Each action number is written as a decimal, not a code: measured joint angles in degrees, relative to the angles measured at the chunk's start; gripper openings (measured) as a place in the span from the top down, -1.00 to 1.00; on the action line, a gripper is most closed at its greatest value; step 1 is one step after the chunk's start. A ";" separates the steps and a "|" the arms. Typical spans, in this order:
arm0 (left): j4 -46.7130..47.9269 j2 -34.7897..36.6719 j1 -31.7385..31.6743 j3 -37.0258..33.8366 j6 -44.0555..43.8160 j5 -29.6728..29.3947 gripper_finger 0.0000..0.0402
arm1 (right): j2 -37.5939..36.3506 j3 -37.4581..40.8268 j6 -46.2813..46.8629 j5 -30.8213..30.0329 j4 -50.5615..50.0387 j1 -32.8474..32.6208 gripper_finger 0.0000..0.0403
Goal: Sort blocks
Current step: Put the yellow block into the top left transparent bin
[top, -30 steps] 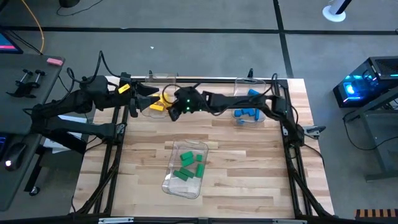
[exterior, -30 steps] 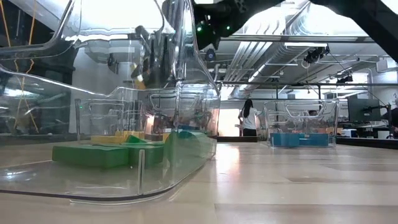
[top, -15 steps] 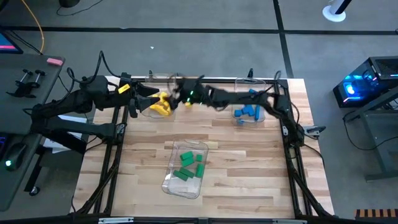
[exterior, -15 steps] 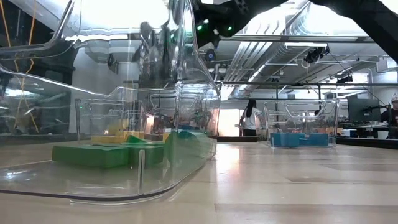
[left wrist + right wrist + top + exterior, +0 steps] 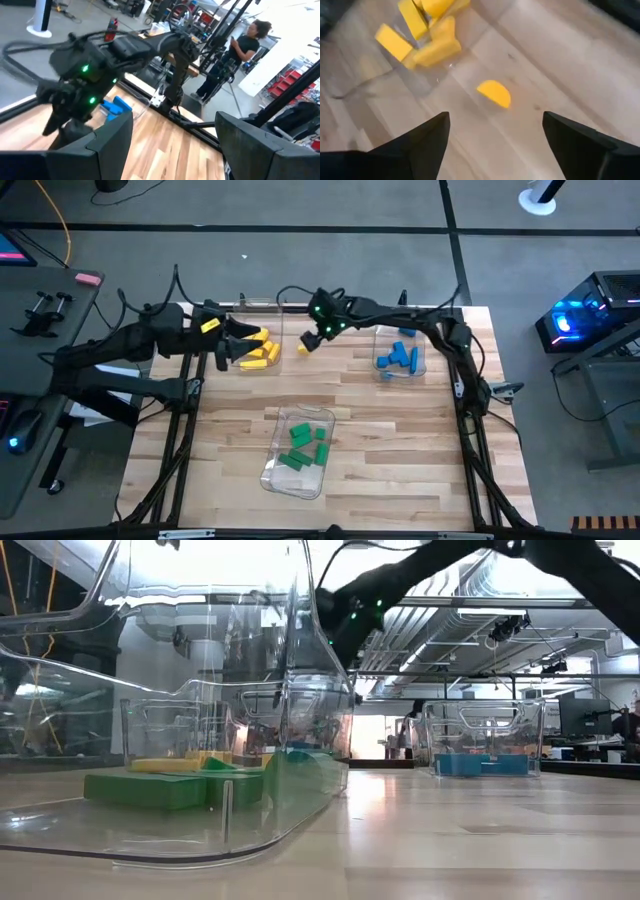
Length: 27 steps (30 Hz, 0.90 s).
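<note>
High view: the right gripper hangs above a lone yellow block lying on the surface just beside the bin of yellow blocks; green blocks and blue blocks lie in separate bins. Right wrist view: jaws apart, empty, over that block. Left wrist view: the left gripper has its jaws apart.

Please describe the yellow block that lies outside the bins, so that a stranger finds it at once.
Look at the far side of the wooden table, between the bin of yellow blocks and the bin of blue blocks. The lone yellow block lies on bare wood beside the yellow bin; it alone is in no bin.
</note>
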State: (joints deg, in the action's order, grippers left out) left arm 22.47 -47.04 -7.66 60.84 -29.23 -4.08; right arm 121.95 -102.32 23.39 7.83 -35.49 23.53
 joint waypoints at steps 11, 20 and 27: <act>0.03 -3.29 0.39 0.02 -3.69 0.05 -0.35 | 7.21 -0.13 13.91 -5.75 12.11 -1.80 -0.52; -0.03 -3.98 0.39 0.02 -3.68 0.03 -0.35 | 8.57 -0.09 18.94 -13.32 11.85 -3.55 -0.52; -0.07 -3.98 0.39 0.02 -3.58 0.03 -0.35 | 9.05 -0.09 22.93 -14.12 9.79 -5.30 -0.51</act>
State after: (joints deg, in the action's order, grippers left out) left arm 22.39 -51.03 -7.27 60.86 -32.82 -4.05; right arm 131.00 -102.41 46.32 -6.30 -25.71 18.23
